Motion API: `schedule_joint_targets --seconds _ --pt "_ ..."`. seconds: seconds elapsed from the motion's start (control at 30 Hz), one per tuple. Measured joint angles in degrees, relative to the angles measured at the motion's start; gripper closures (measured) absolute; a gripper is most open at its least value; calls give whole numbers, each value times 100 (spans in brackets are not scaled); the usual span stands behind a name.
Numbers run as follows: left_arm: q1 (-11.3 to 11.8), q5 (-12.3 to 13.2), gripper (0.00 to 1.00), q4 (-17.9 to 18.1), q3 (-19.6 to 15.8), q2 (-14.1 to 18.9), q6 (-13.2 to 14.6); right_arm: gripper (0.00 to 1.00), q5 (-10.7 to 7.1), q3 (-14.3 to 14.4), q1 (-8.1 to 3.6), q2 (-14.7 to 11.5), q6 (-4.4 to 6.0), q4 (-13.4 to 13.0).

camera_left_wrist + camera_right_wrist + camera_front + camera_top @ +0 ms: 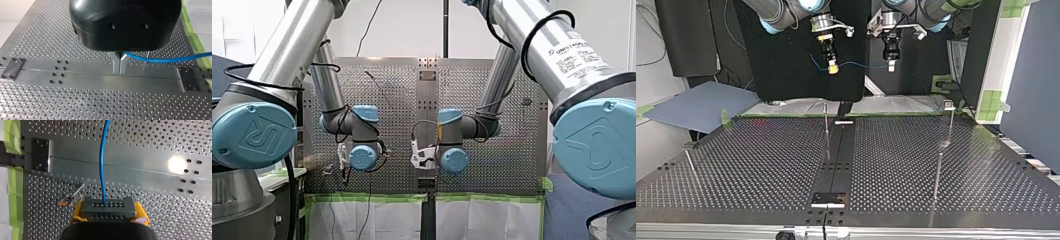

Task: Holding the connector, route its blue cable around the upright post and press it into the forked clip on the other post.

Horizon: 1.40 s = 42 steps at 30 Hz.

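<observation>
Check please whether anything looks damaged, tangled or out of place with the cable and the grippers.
Nothing stands out. The blue cable runs with no kink or knot that I can see from the connector, held between my right gripper's yellow pads, to my left gripper, which is shut on it.

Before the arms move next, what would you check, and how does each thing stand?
1. Connector gripped: ok, yellow pads of the right gripper clamp it.
2. Blue cable guided: ok, the left gripper is closed on it.
3. Cable free between grippers: ok, it hangs in the air, sagging slightly.
4. Cable round the upright post: not ok, it touches no post.
5. Cable clipped: not ok; the clip may be the small head on the post at the top view's right.
</observation>
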Motion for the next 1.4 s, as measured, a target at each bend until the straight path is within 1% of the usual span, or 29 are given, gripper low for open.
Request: schedule_joint_targets --seconds 0.1,0.23,0.37,0.5,0.7,0.93,1.0,1.03,1.13,1.23,1.33,1.4 --pt "12 18 100 -17 3 18 18 100 0 0 0 0 0 0" --pt "37 132 100 -135 6 133 133 100 0 0 0 1 0 0" --pt "42 320 100 -324 8 322 244 100 0 0 0 0 0 1" --pt "43 435 100 -486 9 517 267 100 0 0 0 0 0 1" --pt "44 463 100 -541 9 766 272 100 0 0 0 0 0 0" --pt "48 470 100 -542 8 802 269 100 0 0 0 0 0 0" --pt "76 498 100 -513 17 774 242 100 15 16 -12 -14 16 17" --pt "96 519 100 -491 32 754 224 100 34 33 -19 -33 34 34" --pt "147 620 100 -429 117 655 167 100 132 127 -8 -131 132 133" --pt "180 700 100 -408 237 524 128 100 263 144 12 -262 262 262" --pt "226 687 100 -399 305 430 62 100 402 111 6 -402 402 403" --pt "275 624 100 -418 352 404 30 100 503 91 -9 -515 516 516"
